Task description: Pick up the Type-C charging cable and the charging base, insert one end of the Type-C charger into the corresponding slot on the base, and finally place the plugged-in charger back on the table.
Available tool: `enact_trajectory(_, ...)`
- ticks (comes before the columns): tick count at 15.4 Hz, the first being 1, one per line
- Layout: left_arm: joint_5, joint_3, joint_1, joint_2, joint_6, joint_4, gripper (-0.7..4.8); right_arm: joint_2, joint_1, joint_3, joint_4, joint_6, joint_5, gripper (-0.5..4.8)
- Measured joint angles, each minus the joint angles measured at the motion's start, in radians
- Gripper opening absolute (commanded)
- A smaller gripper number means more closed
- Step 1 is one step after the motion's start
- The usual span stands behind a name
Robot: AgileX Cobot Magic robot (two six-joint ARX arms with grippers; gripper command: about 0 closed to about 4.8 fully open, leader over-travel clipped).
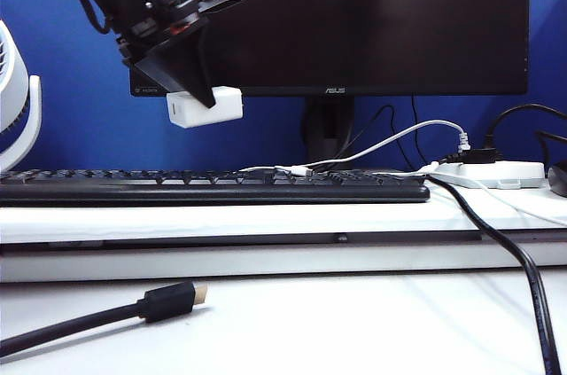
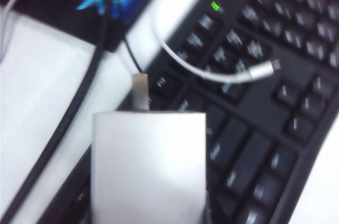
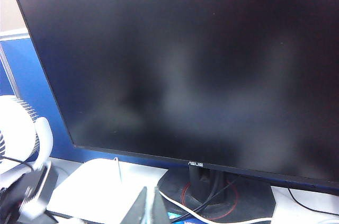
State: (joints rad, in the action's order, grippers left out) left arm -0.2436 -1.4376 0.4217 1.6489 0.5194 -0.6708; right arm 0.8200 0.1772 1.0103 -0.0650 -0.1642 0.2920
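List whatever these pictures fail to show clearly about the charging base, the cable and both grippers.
- Charging base ports: exterior view, one jaw covers part of its face; left wrist view, blurred.
- Left gripper: left wrist view, jaws hidden behind the base.
- Type-C charging cable plug: exterior view, too small; its far end, undeterminable.
- Right gripper: right wrist view, cut off at the edge; absent from the exterior view.

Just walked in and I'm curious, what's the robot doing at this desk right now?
The left gripper holds the charging base up in the air in front of the monitor. The Type-C charging cable lies loose across the keyboard, not plugged in. The right gripper, shut and empty, faces the monitor.
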Motion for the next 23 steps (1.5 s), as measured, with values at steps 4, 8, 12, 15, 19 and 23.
enact_trajectory(4, 0.000, -0.002, 0.000, 0.000, 0.288, -0.119, 1.27, 0.002, 0.000, 0.000, 0.000, 0.000, 0.000, -0.01)
enact_trajectory(8, 0.001, -0.002, 0.000, 0.000, 0.466, -0.212, 1.52, 0.006, 0.000, 0.000, 0.000, 0.000, 0.000, -0.01)
enact_trajectory(12, 0.005, -0.002, -0.001, 0.000, 0.369, -0.144, 3.64, 0.006, 0.000, 0.000, 0.000, 0.000, 0.020, -0.01)
enact_trajectory(15, 0.025, -0.002, -0.001, 0.000, 0.377, -0.123, 4.03, 0.000, 0.000, 0.000, 0.000, 0.000, 0.023, -0.01)
enact_trajectory(19, 0.039, -0.030, 0.000, 0.000, -0.130, -0.043, 4.03, 0.000, 0.000, 0.000, 0.000, 0.000, 0.023, -0.01)
enact_trajectory(23, -0.004, -0.112, -0.001, -0.002, -1.099, -0.046, 4.03, 0.000, 0.000, 0.000, 0.000, 0.000, 0.023, -0.02)
